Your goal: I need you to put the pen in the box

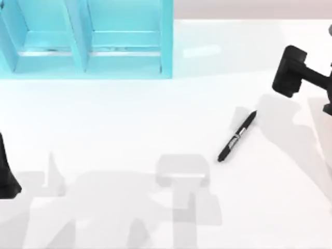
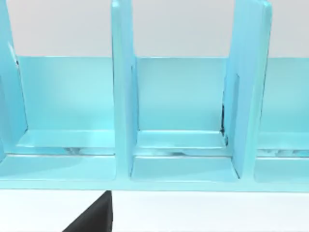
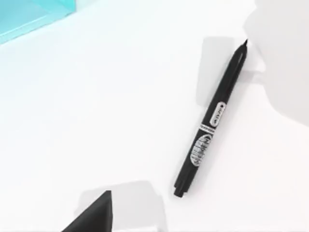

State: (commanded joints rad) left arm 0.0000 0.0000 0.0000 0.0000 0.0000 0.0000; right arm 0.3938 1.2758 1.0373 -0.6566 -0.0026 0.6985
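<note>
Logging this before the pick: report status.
Right gripper above table's right side, holding nothing. Left arm parked at left edge. Pen flat on table, outside blue box. Path clear.

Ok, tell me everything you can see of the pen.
The pen is a slim black marker with a white-grey printed label near its middle and one tapered end. It lies flat and diagonal on the white table, right of centre, tapered end pointing toward the right arm. Nothing touches it but the table.
</note>
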